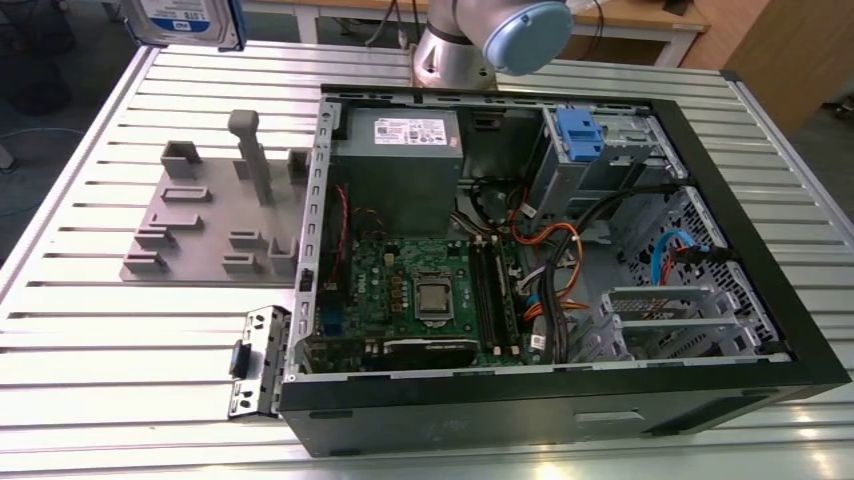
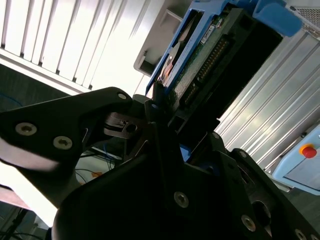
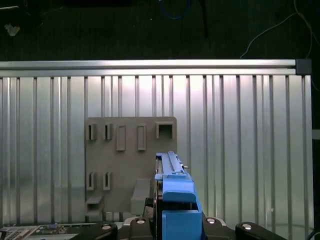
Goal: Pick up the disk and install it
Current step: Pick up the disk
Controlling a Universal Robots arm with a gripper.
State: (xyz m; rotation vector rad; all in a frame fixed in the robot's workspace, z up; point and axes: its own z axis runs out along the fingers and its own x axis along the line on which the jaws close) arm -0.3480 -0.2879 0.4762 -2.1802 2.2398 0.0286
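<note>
Edgewise, the disk (image 3: 174,195) juts lengthwise straight out from the clamping fingers (image 2: 156,122).

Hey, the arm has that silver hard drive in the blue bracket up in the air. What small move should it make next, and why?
Probably carry it sideways toward the open black computer case. The fingers are shut on the silver hard drive in its blue plastic bracket, which hangs above the grey fixture plate, well apart from the case's grey metal drive cage.

table (image 1: 80,330): ribbed shiny metal | disk (image 3: 175,197) bracket: glossy blue plastic | case (image 1: 534,420): matt black
</note>
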